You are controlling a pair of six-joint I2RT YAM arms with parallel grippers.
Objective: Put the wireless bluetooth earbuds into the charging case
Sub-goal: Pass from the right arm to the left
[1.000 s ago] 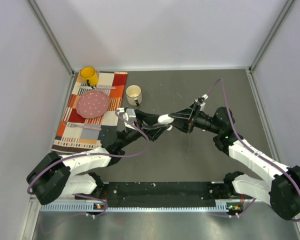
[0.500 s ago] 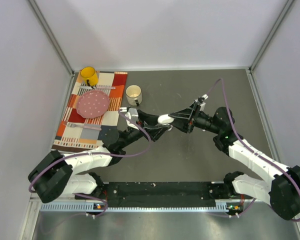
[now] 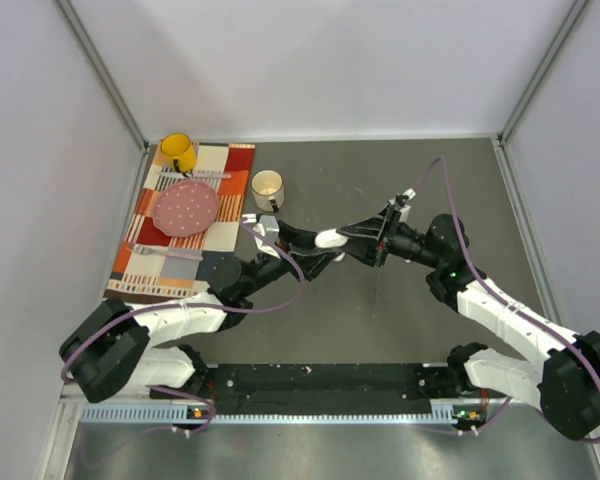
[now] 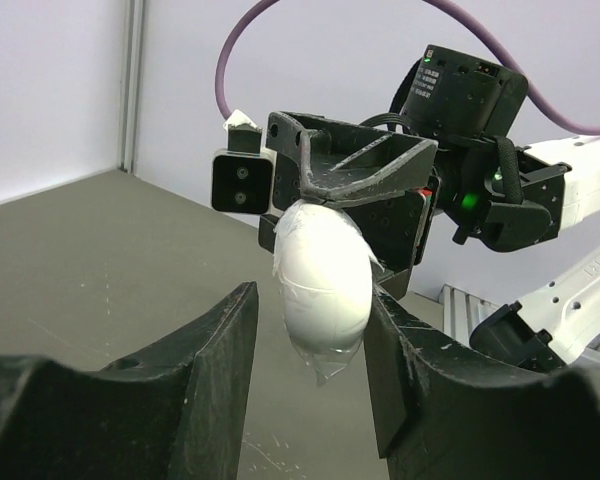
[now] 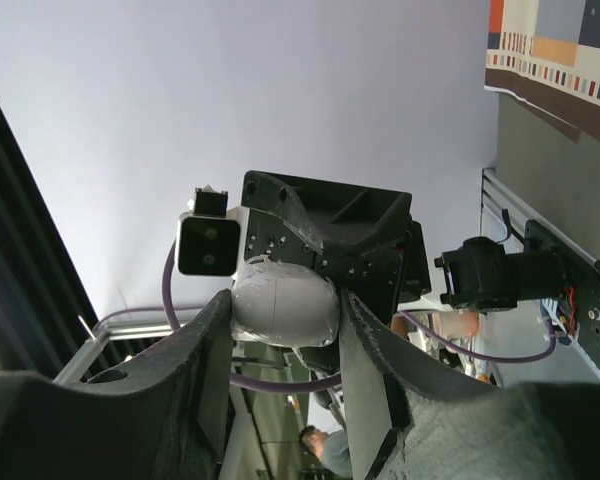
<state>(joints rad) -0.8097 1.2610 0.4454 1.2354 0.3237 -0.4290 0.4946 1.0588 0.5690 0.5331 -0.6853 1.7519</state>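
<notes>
A white pebble-like charging case (image 3: 329,238) wrapped in clear film hangs above the middle of the table between both grippers. My right gripper (image 3: 343,238) is shut on it; in the right wrist view the case (image 5: 283,302) fills the gap between both fingers. My left gripper (image 4: 310,305) is open around the case's lower end (image 4: 325,275). Its right finger (image 4: 405,350) is close against the case and its left finger (image 4: 225,350) stands apart from it. No earbuds show in any view; the case looks closed.
A patterned cloth (image 3: 140,265) lies at the far left with a pink plate (image 3: 187,207) and a yellow mug (image 3: 177,152) on it. A cream mug (image 3: 267,186) stands just right of the cloth. Walls close in the left, back and right.
My left gripper has edged slightly down and toward the case. The right arm and the case have stayed in place.
</notes>
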